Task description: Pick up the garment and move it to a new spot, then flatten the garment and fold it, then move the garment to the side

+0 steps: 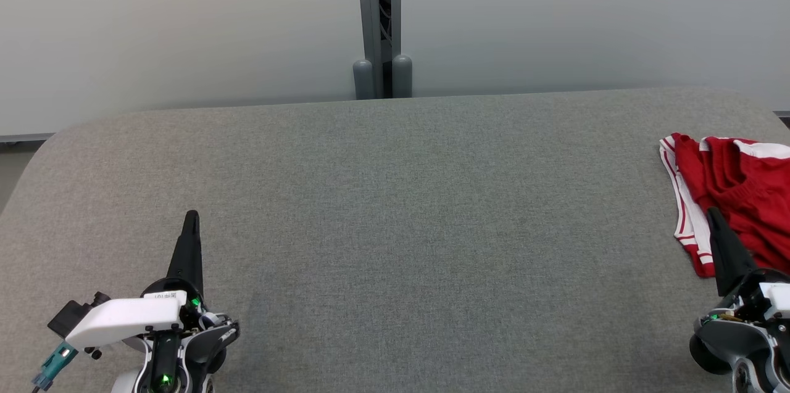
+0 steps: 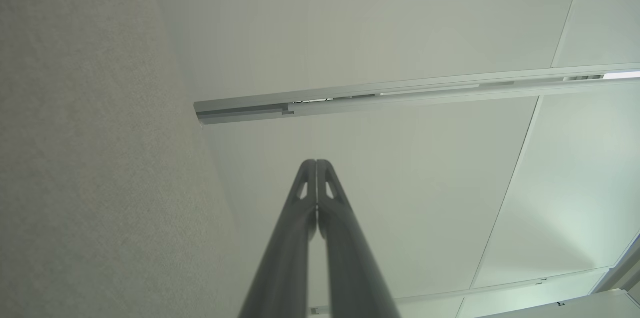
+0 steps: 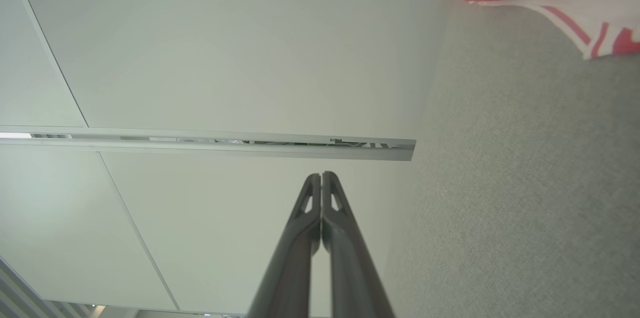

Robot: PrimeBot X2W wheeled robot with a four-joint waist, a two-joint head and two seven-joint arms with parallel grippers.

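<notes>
Soft, even, bright light, faint shadows, sharp head view, wide-angle bending in wrist views.

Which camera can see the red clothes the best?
The head view: it shows a big part of the crumpled red-and-white garment lying at the right edge of the table, partly cut off. The right wrist view catches just a blurry corner. The left wrist view faces the wall.
</notes>
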